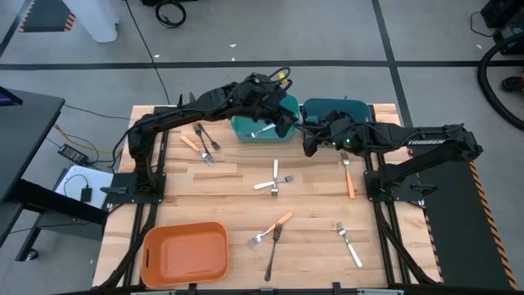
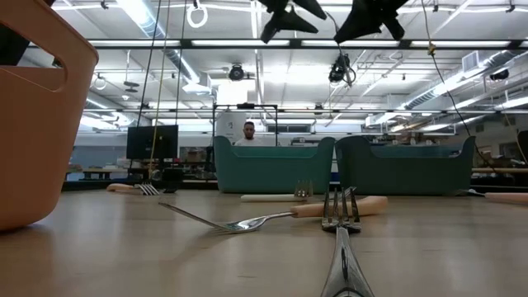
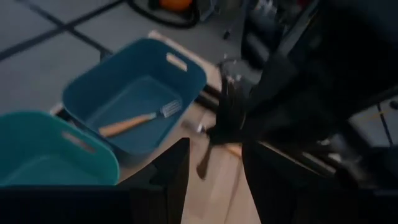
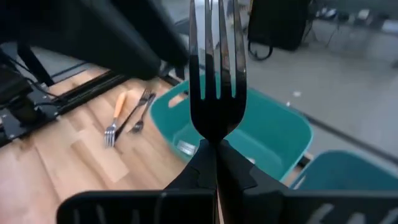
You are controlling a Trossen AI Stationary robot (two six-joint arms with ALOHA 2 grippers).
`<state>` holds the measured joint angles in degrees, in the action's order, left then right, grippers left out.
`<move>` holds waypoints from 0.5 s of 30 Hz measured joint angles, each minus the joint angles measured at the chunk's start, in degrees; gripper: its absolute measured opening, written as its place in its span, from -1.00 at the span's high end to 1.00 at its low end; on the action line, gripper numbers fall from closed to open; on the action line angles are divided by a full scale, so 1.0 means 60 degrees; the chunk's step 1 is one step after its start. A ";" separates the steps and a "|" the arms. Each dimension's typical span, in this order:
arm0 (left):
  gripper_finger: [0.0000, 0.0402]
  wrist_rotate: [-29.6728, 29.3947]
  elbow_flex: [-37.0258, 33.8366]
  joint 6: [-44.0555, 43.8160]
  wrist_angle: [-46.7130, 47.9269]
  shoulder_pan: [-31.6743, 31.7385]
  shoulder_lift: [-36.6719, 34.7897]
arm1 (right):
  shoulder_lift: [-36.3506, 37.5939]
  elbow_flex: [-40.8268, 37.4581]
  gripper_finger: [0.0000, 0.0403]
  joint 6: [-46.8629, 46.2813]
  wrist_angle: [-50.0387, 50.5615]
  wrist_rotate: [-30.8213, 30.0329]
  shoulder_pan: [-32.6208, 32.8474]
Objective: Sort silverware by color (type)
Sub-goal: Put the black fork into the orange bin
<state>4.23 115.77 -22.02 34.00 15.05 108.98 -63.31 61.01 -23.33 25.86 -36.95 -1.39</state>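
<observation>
My right gripper [image 4: 216,163] is shut on an all-black fork [image 4: 216,74] and hovers by the green-teal bin [image 1: 260,124], between it and the darker teal bin [image 1: 336,111]. My left gripper [image 3: 214,180] is open, above the green-teal bin's right side [image 1: 286,121]. A pale fork [image 1: 264,129] lies in the green-teal bin. An orange-handled fork [image 3: 134,121] lies in the darker bin [image 3: 134,93]. Other forks lie flat on the table: an orange and two dark ones [image 1: 201,141], two crossed white ones [image 1: 274,180], an orange one [image 1: 350,176]. My right gripper pinches the black fork between its two fingers at the neck just below the tines [image 4: 215,135]. The fork runs across the fingers, tines pointing up. It is lifted clear of table and bins. The handle sticks out below the fingers.
An orange bin [image 1: 184,250] stands at the table's near left corner. Near the front edge lie an orange fork and a black fork [image 1: 272,233] and a white fork [image 1: 349,244]. A person [image 2: 249,132] sits beyond the far edge.
</observation>
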 joint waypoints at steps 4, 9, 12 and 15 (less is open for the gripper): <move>0.23 0.0006 -0.0011 -0.0171 -0.0438 -0.0011 0.0180 | -0.0004 0.0004 0.99 0.0332 -0.0128 -0.0180 -0.0219; 0.23 -0.0483 0.0000 -0.0261 -0.0955 0.0008 0.0165 | -0.0004 0.0004 0.99 0.0583 -0.0177 -0.0194 -0.0371; 0.23 -0.0553 0.0000 -0.0464 -0.1323 0.0075 0.0165 | -0.0007 0.0004 0.99 0.0667 -0.0249 -0.0154 -0.0371; 0.23 -0.0596 0.0000 -0.0543 -0.1496 0.0120 0.0163 | -0.0040 0.0004 0.99 0.0671 -0.0257 -0.0099 -0.0363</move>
<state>0.65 115.77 -25.28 25.02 15.77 109.96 -63.55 61.04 -19.31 24.32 -37.54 -3.57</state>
